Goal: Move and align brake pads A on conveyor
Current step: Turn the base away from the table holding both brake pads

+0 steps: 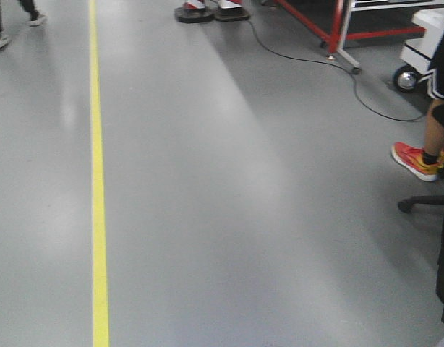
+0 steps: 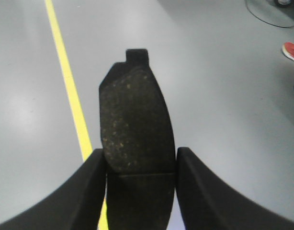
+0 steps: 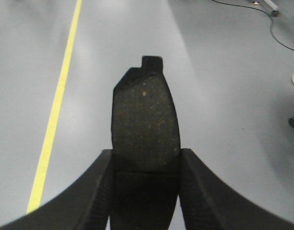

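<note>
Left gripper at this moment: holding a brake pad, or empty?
Holding. In the left wrist view the left gripper has a brake pad clamped between its fingers, sticking out over grey floor.

Left gripper [image 2: 140, 153] and right gripper [image 3: 146, 153] each clamp 2 fingers [image 2: 87, 191] on a pad [image 2: 135, 110].

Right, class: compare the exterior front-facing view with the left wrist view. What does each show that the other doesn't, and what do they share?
Front view only: a red metal frame and the leg of someone standing at the right. Left wrist only: the left gripper clamping a dark brake pad above the floor. Both: grey floor, yellow line, red shoe.
</note>
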Action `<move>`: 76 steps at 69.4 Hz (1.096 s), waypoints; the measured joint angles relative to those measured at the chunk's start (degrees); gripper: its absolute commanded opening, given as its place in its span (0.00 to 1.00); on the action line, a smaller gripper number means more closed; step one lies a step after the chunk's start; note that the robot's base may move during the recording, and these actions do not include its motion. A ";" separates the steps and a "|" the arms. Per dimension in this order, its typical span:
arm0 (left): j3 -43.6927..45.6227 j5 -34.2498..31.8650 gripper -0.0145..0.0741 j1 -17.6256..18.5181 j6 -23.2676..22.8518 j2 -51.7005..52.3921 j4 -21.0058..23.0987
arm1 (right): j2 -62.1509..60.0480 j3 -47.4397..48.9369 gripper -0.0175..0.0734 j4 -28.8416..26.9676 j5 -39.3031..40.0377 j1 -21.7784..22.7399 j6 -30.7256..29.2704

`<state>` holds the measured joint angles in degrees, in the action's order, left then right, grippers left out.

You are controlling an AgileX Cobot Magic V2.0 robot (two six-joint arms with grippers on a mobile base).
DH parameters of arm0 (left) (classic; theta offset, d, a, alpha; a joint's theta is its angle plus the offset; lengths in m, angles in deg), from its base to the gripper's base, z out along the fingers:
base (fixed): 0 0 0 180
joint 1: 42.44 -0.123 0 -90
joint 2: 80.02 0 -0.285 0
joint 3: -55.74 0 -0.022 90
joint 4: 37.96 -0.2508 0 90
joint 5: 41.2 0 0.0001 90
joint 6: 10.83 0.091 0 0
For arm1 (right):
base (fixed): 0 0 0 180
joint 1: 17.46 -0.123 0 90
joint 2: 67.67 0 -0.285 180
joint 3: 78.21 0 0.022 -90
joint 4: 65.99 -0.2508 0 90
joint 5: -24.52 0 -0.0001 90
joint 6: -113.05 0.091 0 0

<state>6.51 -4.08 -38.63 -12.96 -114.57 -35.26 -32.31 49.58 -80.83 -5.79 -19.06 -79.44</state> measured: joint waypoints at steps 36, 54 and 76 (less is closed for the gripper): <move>0.00 0.00 0.15 0.00 0.00 0.00 0.05 | 0.00 0.00 0.22 0.06 -0.72 0.00 0.00; 0.00 -0.01 0.15 0.00 0.00 0.00 0.00 | 0.00 0.00 0.22 0.00 -2.32 0.00 0.00; 0.00 0.01 0.15 0.00 0.00 0.00 0.00 | 0.00 0.00 0.22 0.00 -2.57 0.00 0.00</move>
<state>6.51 -4.07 -38.63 -12.96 -114.57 -35.27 -32.31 49.58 -80.83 -8.36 -19.06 -79.44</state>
